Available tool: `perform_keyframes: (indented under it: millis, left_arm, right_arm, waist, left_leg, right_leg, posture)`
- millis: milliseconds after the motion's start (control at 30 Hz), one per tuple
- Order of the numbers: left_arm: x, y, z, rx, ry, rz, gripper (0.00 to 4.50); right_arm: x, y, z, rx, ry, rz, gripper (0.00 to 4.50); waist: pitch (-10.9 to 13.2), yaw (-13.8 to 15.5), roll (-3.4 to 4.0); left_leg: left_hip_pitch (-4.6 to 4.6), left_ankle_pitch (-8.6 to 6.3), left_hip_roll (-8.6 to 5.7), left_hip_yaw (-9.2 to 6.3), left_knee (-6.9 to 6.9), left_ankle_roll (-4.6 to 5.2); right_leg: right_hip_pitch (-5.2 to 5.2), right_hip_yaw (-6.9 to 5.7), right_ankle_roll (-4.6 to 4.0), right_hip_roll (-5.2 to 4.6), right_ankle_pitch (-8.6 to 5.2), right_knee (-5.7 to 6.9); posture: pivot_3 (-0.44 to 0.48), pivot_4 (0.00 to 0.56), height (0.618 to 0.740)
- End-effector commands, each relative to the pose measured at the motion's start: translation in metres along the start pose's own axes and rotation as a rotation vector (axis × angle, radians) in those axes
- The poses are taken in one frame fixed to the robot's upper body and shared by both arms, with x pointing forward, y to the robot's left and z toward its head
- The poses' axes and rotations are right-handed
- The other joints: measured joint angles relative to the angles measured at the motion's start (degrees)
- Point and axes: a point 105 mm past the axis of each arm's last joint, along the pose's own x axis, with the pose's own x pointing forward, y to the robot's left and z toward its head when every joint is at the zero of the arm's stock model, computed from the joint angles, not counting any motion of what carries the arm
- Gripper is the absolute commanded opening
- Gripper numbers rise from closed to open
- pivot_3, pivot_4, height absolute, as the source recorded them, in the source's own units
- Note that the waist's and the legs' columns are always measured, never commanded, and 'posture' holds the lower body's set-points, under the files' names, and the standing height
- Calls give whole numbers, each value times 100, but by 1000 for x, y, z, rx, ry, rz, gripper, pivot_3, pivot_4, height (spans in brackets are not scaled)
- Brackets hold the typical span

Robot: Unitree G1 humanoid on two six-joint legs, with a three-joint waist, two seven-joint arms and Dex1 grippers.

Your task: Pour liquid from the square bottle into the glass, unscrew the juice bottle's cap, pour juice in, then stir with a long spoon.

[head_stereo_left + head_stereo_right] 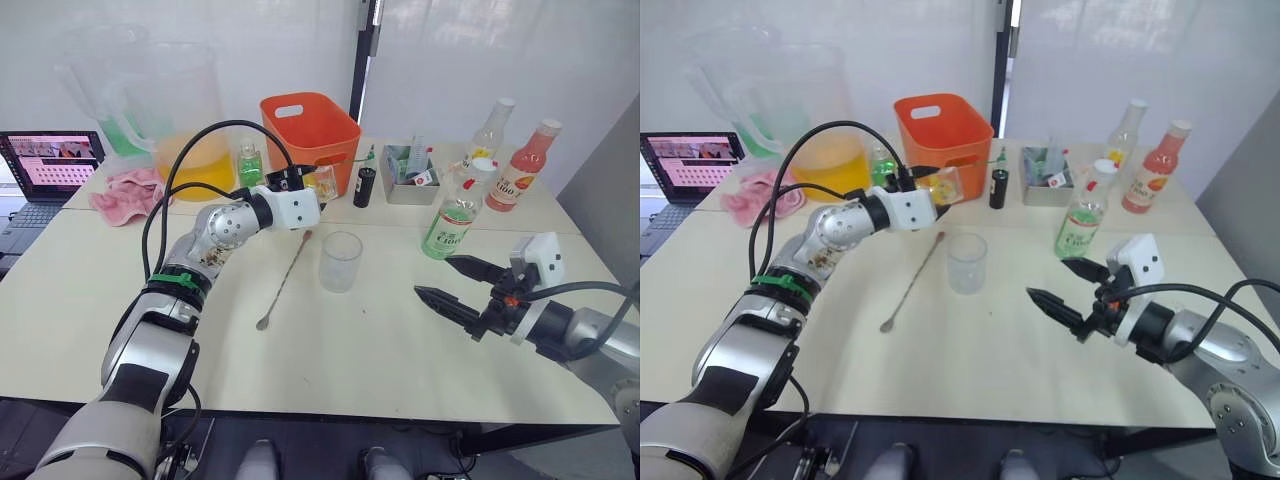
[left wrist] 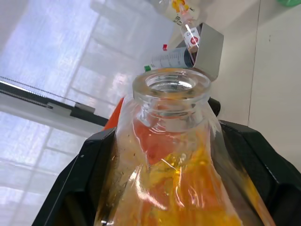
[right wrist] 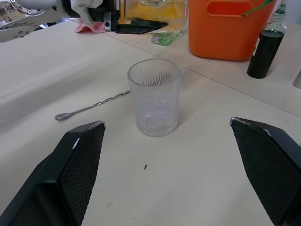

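Nearest the robot, the right gripper (image 1: 452,282) hangs low over the pale table (image 1: 400,370) with its two black fingers spread wide and nothing between them, pointed toward the glass (image 1: 341,261), which stands upright and looks empty a little way ahead of it with bare tabletop between. Just beside the glass on the robot's left lies the long spoon (image 1: 284,280), flat on the table, its small bowl toward the robot and its stem running away toward the left arm. Beyond that, the left gripper (image 1: 940,190) is clenched around the square bottle (image 2: 176,155), held up off the table behind the spoon's far end; the bottle's neck is open, with no stopper in it, and yellow liquid sits inside. To the right, behind the right gripper, the juice bottle (image 1: 455,215) stands upright with its white cap (image 1: 484,166) on. Farther back an orange basket (image 1: 308,128) stands right behind the held bottle, with a small dark bottle (image 1: 364,186) and a grey box (image 1: 410,178) to its right, then a pink-liquid bottle (image 1: 524,165) and a yellow-label bottle (image 1: 488,130). On the far left are a big pitcher (image 1: 185,120), a pink cloth (image 1: 128,192) and a laptop (image 1: 48,170).
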Motion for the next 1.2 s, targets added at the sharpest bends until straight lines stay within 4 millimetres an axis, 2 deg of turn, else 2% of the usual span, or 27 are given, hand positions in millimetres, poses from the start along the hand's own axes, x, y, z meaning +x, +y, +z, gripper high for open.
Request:
perform_keyframes:
  millis: [33, 500, 1200]
  left_arm:
    - [5, 31, 26, 145, -90, 103, 2827]
    - [12, 20, 27, 169, -93, 98, 2827]
    - [9, 10, 32, 284, -148, 69, 2827]
  right_arm:
    - [1, 8, 9, -32, -32, 17, 4500]
    - [3, 10, 5, -37, 3, 18, 4500]
    - [8, 8, 3, -29, -12, 2, 4500]
  waist:
    - [0, -2, 0]
    - [0, 4, 0]
    - [0, 4, 0]
  left_leg:
    - [0, 0, 0, 0, 0, 0]
    - [0, 1, -1, -1, 5, -1]
    - [1, 1, -5, -7, 34, -1]
  right_leg:
    - [-1, 0, 0, 0, 0, 1]
    - [0, 0, 1, 0, 1, 7]
    - [-2, 0, 3, -1, 1, 57]
  posture:
    - [0, 150, 703]
    - [0, 150, 703]
    - [0, 150, 703]
